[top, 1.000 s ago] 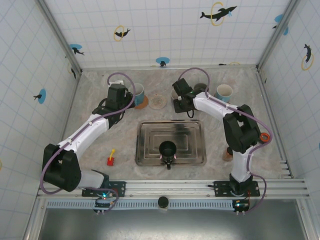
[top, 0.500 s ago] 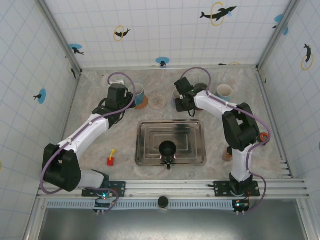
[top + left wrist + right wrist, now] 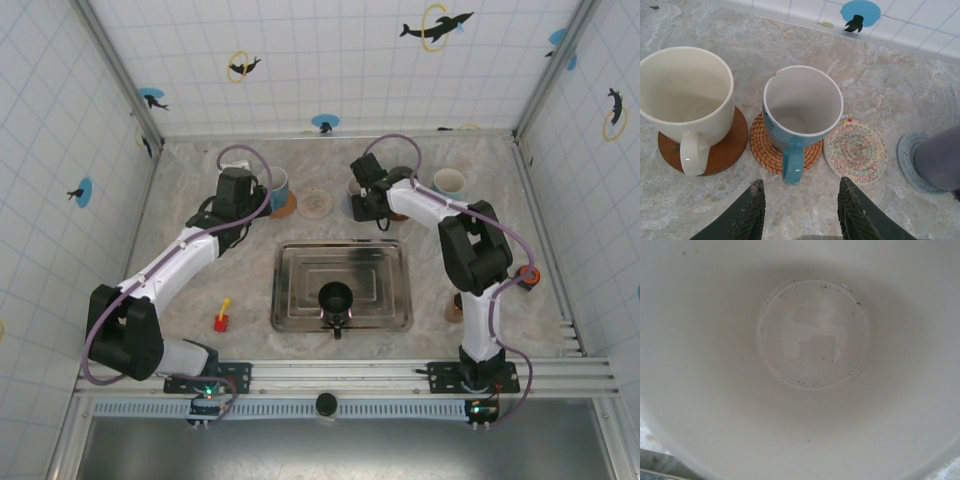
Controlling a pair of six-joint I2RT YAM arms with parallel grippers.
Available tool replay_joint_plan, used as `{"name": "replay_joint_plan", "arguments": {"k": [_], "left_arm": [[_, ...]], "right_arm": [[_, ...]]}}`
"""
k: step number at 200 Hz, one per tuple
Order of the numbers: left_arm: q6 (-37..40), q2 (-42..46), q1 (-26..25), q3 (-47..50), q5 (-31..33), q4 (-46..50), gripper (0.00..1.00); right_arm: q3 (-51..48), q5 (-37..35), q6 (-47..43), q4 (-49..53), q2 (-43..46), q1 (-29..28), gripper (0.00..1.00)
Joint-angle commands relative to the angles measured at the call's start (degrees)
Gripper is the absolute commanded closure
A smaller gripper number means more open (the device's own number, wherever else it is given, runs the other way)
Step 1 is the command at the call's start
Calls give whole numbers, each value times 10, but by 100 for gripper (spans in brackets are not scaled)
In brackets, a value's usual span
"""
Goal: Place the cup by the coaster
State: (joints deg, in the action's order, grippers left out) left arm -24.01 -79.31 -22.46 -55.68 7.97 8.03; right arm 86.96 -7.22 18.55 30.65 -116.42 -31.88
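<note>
A grey-lilac cup [image 3: 939, 157] with a white inside [image 3: 810, 340] stands at the right edge of the left wrist view, over a grey-blue coaster [image 3: 906, 159]. My right gripper [image 3: 364, 198] is shut on this cup at the back of the table; its fingers are hidden. An empty patterned coaster [image 3: 855, 149] lies just left of it. My left gripper [image 3: 801, 187] is open, with nothing between its fingers. It points at the handle of a blue cup [image 3: 801, 107] on a wicker coaster [image 3: 762, 145].
A white cup [image 3: 687, 95] sits on a wooden coaster [image 3: 720, 155] to the left of the blue one. A metal tray [image 3: 292, 300] at mid-table holds a dark cup [image 3: 335, 297]. A light blue cup [image 3: 448, 185] stands at back right, and a red toy [image 3: 222, 321] lies front left.
My right gripper and its cup have shifted slightly toward the back right. The left arm has not moved.
</note>
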Motion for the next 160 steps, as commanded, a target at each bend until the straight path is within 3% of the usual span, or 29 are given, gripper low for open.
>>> {"name": "replay_joint_plan", "arguments": {"k": [1, 160], "left_arm": [[8, -6, -2, -22, -7, -13, 59], [12, -14, -3, -26, -8, -10, 59]], "right_arm": [[44, 0, -6, -27, -2, 2, 100], [64, 29, 4, -15, -42, 0, 100]]}}
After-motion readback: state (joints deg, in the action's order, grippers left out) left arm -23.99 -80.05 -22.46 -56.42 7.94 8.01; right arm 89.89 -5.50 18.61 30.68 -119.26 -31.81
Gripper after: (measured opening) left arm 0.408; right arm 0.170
